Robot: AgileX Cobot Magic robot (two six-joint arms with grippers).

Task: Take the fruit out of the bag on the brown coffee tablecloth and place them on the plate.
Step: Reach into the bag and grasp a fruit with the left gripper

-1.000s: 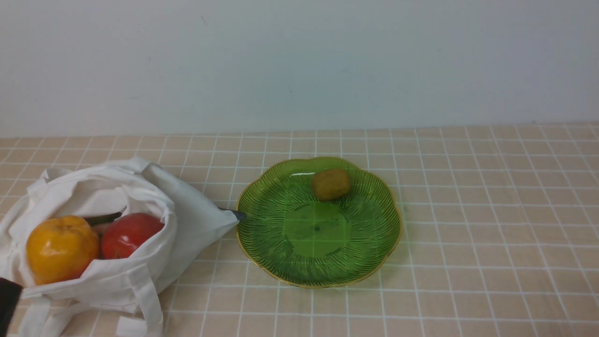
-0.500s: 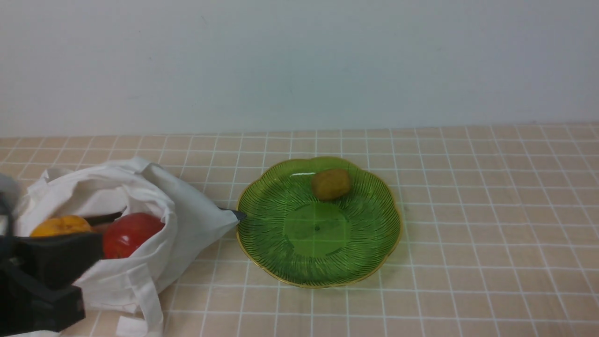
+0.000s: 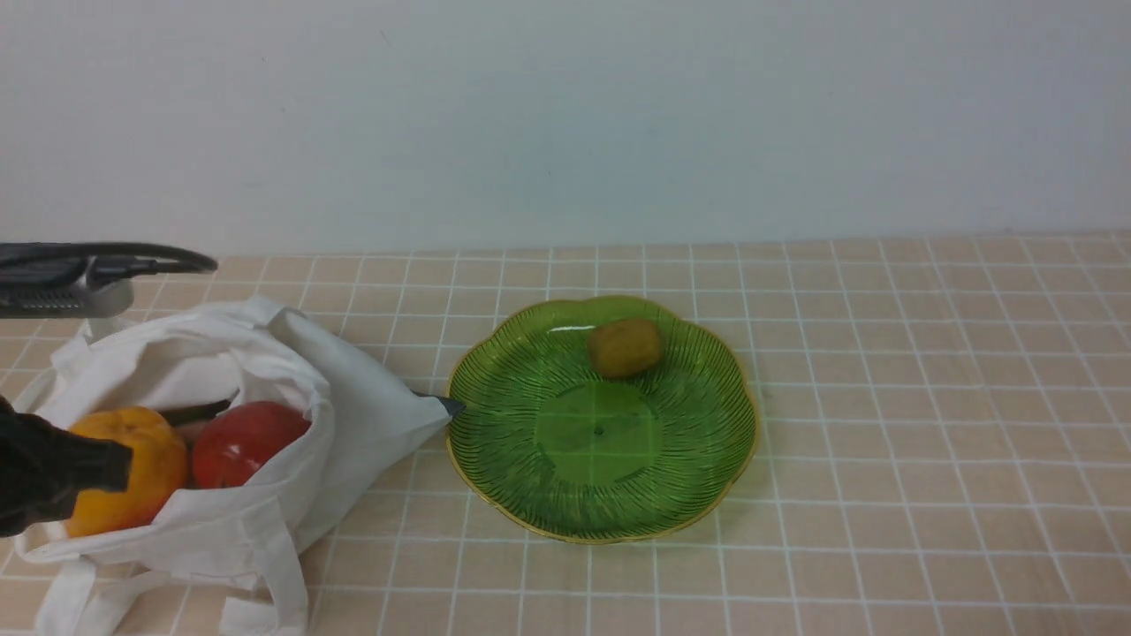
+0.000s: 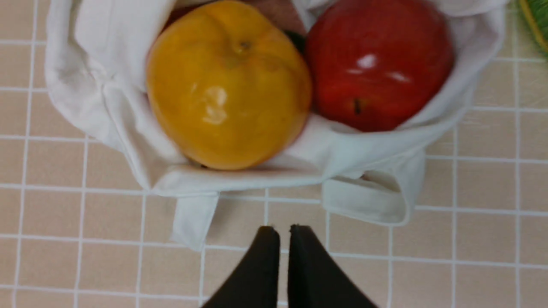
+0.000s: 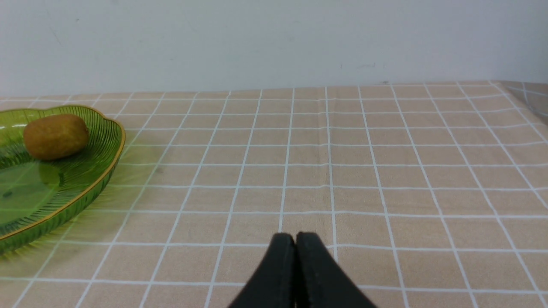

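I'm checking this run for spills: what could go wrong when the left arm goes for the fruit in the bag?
1. The left gripper has shut fingers; unopened, they would likely shove the orange-yellow fruit rather than grasp it.
2. Cloth of the bag hugs that fruit and the red apple, so the fingers might pinch cloth.
3. The bag's corner reaches the plate; dragging could nudge it.

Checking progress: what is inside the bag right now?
An orange fruit and a red apple show in the bag mouth. Something long and dark shows behind them; anything beneath is hidden by the bag and the fruit themselves.
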